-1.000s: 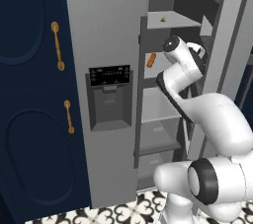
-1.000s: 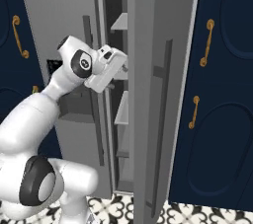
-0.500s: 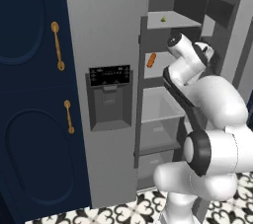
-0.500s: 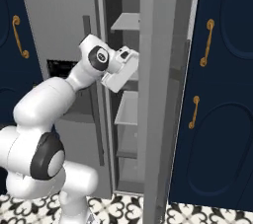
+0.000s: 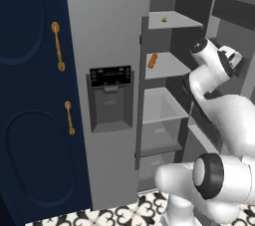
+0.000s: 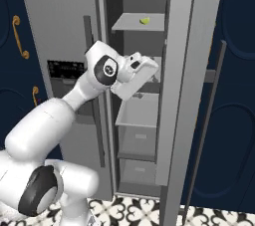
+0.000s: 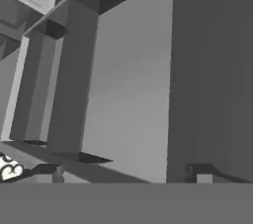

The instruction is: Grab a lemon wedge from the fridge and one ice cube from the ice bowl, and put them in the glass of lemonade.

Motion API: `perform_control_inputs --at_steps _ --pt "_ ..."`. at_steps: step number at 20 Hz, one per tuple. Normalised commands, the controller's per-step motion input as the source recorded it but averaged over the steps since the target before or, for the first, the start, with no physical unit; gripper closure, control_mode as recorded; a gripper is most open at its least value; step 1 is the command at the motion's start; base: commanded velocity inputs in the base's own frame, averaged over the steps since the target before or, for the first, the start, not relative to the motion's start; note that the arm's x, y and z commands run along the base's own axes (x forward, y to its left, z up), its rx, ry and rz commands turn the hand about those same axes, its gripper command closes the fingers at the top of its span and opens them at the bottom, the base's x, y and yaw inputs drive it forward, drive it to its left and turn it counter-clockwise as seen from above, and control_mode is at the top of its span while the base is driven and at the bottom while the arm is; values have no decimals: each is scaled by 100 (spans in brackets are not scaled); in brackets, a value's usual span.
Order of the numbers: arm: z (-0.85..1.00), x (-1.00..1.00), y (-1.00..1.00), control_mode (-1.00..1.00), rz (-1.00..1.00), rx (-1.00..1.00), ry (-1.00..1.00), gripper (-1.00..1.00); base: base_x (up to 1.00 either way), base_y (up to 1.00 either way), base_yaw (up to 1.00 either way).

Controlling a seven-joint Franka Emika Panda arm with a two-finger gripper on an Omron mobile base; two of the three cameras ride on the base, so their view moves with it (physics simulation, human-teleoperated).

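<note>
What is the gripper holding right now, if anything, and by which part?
Nothing. The gripper is open, its fingertips wide apart with only grey fridge surfaces beyond them. The lemon wedge lies on the top shelf.

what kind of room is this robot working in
Most likely a home kitchen. A tall grey fridge with a dispenser panel stands open, showing shelves with a lemon wedge, and navy cabinets with gold handles stand beside it.

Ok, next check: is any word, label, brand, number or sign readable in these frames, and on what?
Nothing reads clearly.
Black dispenser panel on the fridge: rows of tiny pale marks, too small and blurred to read.
No label elsewhere on the shelves or the navy cabinets.
</note>
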Motion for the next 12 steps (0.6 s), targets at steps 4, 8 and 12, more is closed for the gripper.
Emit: perform_control_inputs --at_steps 4,8,12 --pt "43 -81 88 -100 -7 13 -57 -100 0 0 0" --pt "17 -97 52 -100 -3 46 -55 -100 0 0 0" --pt "9 -87 79 -100 -5 47 -39 -100 0 0 0"
